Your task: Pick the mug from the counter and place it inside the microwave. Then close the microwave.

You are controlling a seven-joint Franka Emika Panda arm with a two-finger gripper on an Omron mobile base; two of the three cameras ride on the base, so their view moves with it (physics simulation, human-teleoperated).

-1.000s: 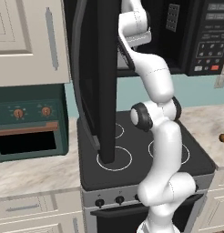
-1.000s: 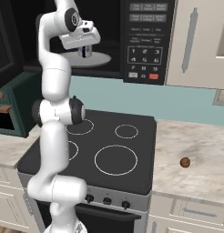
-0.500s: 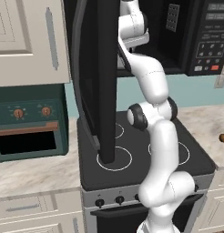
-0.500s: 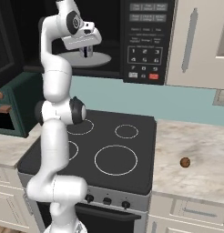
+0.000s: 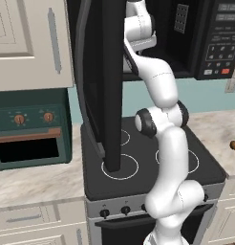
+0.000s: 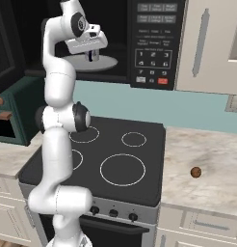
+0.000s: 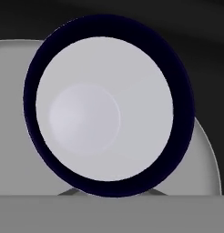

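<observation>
The mug (image 7: 104, 113) appears from above in the hand view, with a white inside and a dark blue rim, close under the hand. It hangs just over the round grey turntable plate (image 7: 207, 159) of the microwave (image 6: 154, 48). In the right base view my gripper (image 6: 93, 53) reaches into the open microwave cavity, shut on the mug (image 6: 93, 58) above the plate (image 6: 103, 63). The microwave door (image 5: 107, 86) stands wide open, edge-on to the left of the arm. The beige counter (image 6: 212, 144) lies right of the stove.
A black stovetop (image 6: 125, 149) with white ring burners sits under the microwave. A small brown ball (image 6: 195, 172) rests on the counter to the right. A teal oven (image 5: 28, 139) stands on the left, with cream cabinets (image 6: 212, 43) beside the microwave.
The hand has shifted a little further into the microwave with the mug, staying just above the plate. The door and the ball have not moved.
</observation>
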